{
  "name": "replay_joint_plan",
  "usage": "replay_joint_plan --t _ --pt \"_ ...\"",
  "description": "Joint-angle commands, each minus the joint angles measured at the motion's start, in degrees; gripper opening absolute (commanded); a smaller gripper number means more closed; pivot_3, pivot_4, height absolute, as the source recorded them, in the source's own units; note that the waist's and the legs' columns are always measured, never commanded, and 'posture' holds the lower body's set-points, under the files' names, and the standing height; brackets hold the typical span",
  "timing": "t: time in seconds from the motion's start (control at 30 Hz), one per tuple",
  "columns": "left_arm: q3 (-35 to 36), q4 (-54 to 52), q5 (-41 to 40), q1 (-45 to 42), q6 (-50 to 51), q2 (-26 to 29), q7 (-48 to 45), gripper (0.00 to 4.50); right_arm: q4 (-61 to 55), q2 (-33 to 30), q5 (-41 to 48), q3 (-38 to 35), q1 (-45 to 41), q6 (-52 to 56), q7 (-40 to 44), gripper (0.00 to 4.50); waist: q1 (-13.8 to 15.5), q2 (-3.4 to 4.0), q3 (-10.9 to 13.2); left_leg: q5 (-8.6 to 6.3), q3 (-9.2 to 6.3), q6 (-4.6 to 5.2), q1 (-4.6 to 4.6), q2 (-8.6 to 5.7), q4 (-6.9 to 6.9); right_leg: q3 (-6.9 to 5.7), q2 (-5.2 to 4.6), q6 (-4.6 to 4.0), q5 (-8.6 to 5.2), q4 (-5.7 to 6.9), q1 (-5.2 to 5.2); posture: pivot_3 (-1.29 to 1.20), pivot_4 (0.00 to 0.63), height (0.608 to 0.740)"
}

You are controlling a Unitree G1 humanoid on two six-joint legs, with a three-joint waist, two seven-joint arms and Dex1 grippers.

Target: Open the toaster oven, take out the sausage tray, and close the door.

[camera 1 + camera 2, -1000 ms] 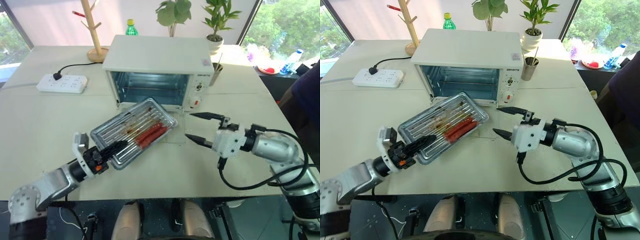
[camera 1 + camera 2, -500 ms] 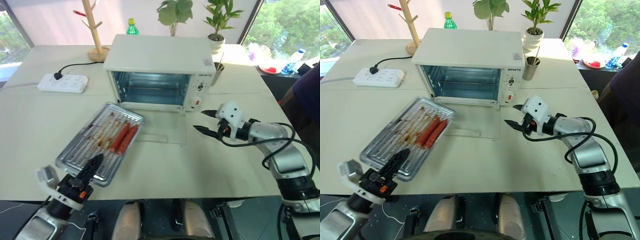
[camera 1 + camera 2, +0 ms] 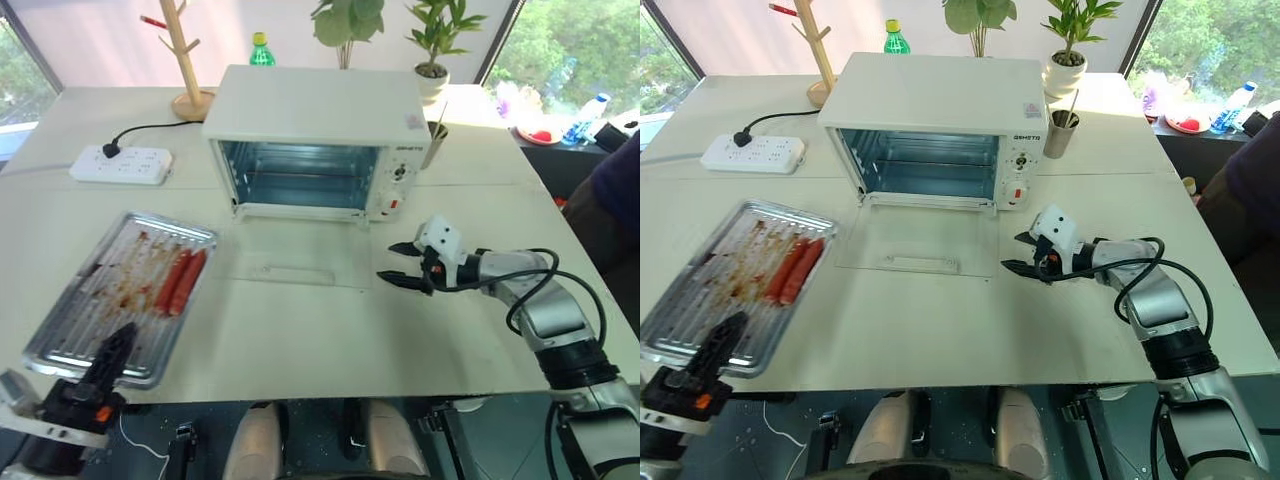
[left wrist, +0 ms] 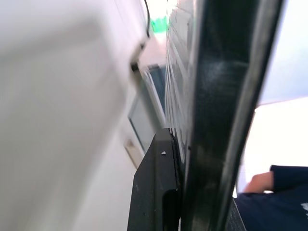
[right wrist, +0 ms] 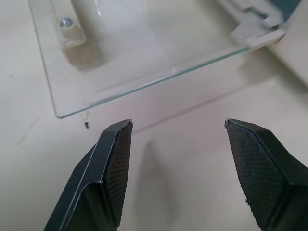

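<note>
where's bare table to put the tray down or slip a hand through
Bare table lies between the power strip and the sausage tray, held at its near edge by the shut left pincer. Another wide bare strip runs along the near edge below the flat-open door. It is mostly bare right of the door, where the open right pincer hangs beside the glass.

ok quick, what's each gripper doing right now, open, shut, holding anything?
Left gripper: shut on the near edge of the sausage tray.
Right gripper: open, holding nothing, beside the lowered glass door.
</note>
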Motion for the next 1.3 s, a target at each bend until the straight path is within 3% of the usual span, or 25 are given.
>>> replay_joint_plan --t 0.03,0.33,0.6,1.03,1.3 --pt "5.4 2.6 -1.1 -0.8 2.9 1.6 -2.5 0.0 -0.2 1.3 0.1 0.0 -1.5 0.7 -0.1 3.13 0.0 0.01 0.0 0.0 0.0 0.0 0.0 0.01 0.0 0.0 0.0 0.0 0.0 0.0 0.0 0.0 0.15 0.717" --pt "10.6 8.6 -1.1 -6.5 9.2 3.7 -1.5 0.0 -1.3 5.3 1.1 -0.8 -3.5 3.6 -2.2 3.13 0.1 -0.01 0.0 0.0 0.01 0.0 -0.01 0.12 0.0 -0.01 -0.02 -0.21 0.13 0.01 -0.01 0.0 0.15 0.717" --pt "9.6 11.1 -1.1 -8.7 12.9 4.9 -0.7 0.0 -2.2 7.6 5.3 -6.5 -9.2 7.2 -6.1 3.13 -0.1 0.03 0.0 0.0 0.05 0.0 -0.01 0.15 0.0 -0.01 0.01 -0.24 0.15 0.08 -0.06 0.0 0.15 0.717" --pt "5.1 20.8 -1.1 -13.0 21.0 13.1 -4.4 0.0 -11.6 3.8 9.0 -7.9 -4.3 11.0 -3.4 3.13 0.1 0.03 0.0 0.0 0.04 -0.01 -0.02 0.18 -0.03 -0.04 -0.03 -0.24 0.15 0.07 -0.06 0.0 0.15 0.717" --pt "4.2 21.7 -1.1 -16.6 20.8 13.7 -3.1 0.0 -12.0 2.6 7.8 -7.7 -2.7 12.6 -6.1 3.13 0.0 0.03 0.0 0.0 0.08 -0.01 -0.02 0.2 -0.05 -0.02 -0.04 -0.25 0.16 0.08 -0.08 0.0 0.15 0.717"
